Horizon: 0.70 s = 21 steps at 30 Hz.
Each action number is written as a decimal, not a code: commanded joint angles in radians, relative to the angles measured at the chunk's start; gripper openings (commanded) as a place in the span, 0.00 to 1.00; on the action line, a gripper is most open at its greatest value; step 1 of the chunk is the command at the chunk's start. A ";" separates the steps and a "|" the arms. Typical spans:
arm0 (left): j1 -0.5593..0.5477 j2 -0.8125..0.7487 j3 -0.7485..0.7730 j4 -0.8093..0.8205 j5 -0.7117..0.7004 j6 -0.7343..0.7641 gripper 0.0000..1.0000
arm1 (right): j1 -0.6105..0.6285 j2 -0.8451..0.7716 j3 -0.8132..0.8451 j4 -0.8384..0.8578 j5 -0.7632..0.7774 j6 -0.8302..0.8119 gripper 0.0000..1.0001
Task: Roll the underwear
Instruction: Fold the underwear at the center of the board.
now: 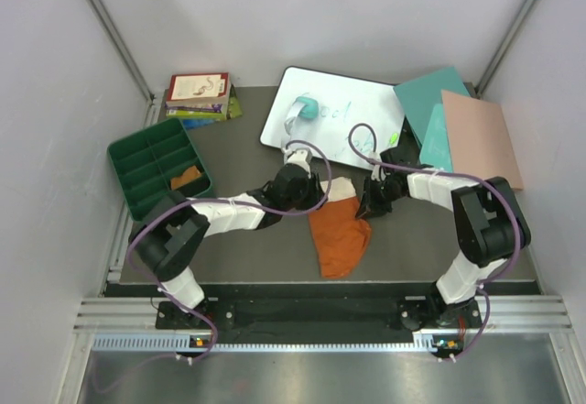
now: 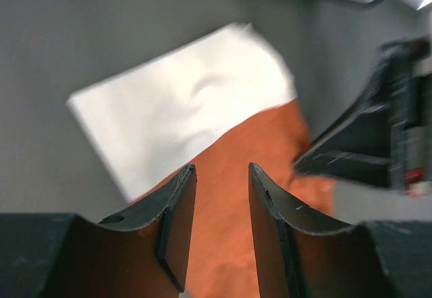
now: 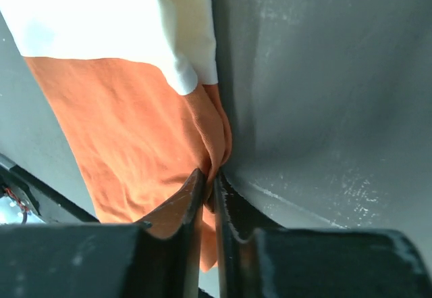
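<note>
Metal rail (image 1: 110, 315) along the bottom of the top view carries two arm bases. Above it, on the dark matte table (image 1: 247, 248), one pair of rust-orange briefs (image 1: 337, 234) lies flat at frame centre. The cloth is soft and lightly creased, tapers toward the bottom, and has a broad cream waistband (image 1: 341, 188) at its upper end.

The left gripper (image 1: 316, 193) sits at the waistband's left side. Its wrist view shows it released: a clear gap separates two black wedge-shaped fingers (image 2: 179, 203), and orange cloth shows through the gap. Contact with the cloth cannot be determined.

The right gripper (image 1: 366, 204) is at the right edge of the briefs. Only the right wrist view shows its state: it is clenched on a small fold of the orange edge, just below the waistband corner.

Farther up, at frame left:
- One green tray (image 1: 146, 161) of rigid plastic, holding one bunched mustard-tan cloth (image 1: 188, 178) in its lower right compartment.

Along the top of the frame:
- One stack of books (image 1: 197, 92), upper left.
- One glossy whiteboard (image 1: 357, 102) with a teal object (image 1: 307, 108) lying on it.
- Two flat boards overlapping at upper right: one teal board (image 1: 426, 97) and one pink board (image 1: 481, 138).
</note>
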 commanded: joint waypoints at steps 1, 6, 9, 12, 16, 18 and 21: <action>0.010 -0.052 -0.073 -0.001 -0.046 -0.009 0.42 | -0.004 0.026 -0.007 -0.010 0.061 -0.009 0.07; 0.027 -0.104 -0.145 -0.004 -0.066 -0.031 0.42 | -0.003 -0.002 0.000 -0.033 0.087 -0.009 0.00; 0.036 -0.151 -0.174 -0.016 -0.082 -0.035 0.42 | -0.004 -0.031 0.008 -0.055 0.091 -0.010 0.00; 0.039 -0.204 -0.194 -0.055 -0.113 -0.034 0.42 | -0.004 -0.051 0.025 -0.085 0.090 -0.015 0.00; 0.045 -0.260 -0.222 -0.079 -0.135 -0.032 0.43 | -0.001 -0.088 0.042 -0.110 0.078 -0.017 0.00; 0.050 -0.277 -0.231 -0.095 -0.141 -0.032 0.44 | 0.014 -0.093 0.060 -0.127 0.085 -0.015 0.00; 0.054 -0.280 -0.245 -0.104 -0.139 -0.038 0.44 | 0.055 -0.089 0.094 -0.159 0.108 -0.014 0.00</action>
